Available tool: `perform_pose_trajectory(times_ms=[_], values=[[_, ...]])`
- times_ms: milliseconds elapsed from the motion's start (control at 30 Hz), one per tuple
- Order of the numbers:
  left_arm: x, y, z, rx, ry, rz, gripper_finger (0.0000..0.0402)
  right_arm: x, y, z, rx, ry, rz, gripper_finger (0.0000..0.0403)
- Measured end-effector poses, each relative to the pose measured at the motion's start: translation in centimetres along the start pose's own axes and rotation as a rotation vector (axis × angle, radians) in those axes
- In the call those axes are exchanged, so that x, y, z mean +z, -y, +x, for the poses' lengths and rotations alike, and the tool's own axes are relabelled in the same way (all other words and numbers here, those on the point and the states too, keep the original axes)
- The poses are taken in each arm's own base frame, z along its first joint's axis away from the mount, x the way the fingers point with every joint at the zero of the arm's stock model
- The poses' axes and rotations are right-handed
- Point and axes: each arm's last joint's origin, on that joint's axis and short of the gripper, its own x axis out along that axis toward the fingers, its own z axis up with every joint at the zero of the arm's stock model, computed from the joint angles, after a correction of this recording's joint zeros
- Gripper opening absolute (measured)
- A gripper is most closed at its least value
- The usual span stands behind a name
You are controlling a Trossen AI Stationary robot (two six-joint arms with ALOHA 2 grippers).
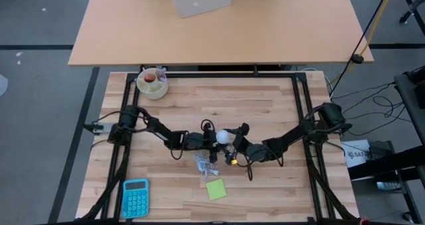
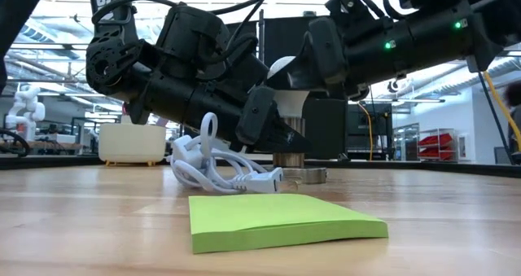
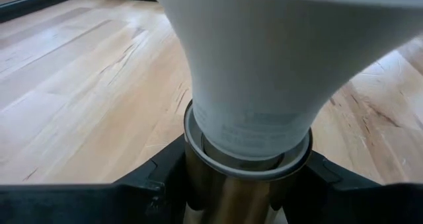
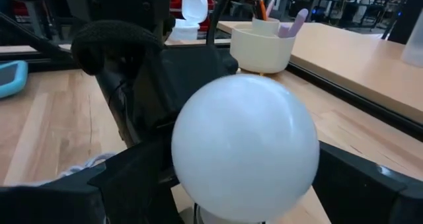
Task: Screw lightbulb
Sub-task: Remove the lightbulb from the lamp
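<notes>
A: Right, starting on the left — the left claw (image 1: pixel 199 141) sits low at mid-bench, its fingers closed partway around the brassy socket (image 3: pixel 231 191), pinning it to the wood.

B: And the lightbulb (image 1: pixel 224 137)?

A: Standing upright in that socket, neck down inside the collar. The left wrist view shows the white neck seated in the ring, though whether the threads are fully home can't be told.

B: So the bulb's been placed, at least.

A: Looks that way. Moving right, the white cable (image 2: pixel 220 168) lies coiled just beside the socket, with a green sticky pad (image 2: pixel 281 219) nearer the camera.

B: The right arm?

A: The right claw (image 1: pixel 240 145) straddles the globe with fingers spread wide, one on each side; whether they touch the glass is unclear.

B: What's left, then?

A: Likely closing on the globe and turning it until tight, then letting go.
</notes>
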Motion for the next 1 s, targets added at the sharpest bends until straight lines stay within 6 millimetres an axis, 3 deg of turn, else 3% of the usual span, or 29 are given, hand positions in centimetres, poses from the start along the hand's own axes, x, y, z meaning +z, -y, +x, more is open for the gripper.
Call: perform_pose_trajectory(times_ms=[1000], values=[[0.0, 0.0, 0.0, -0.001, -0.002, 0.001, 0.0181, -0.6, -1.2, -2.8, -0.184, -0.007, -0.143, 0.0352]])
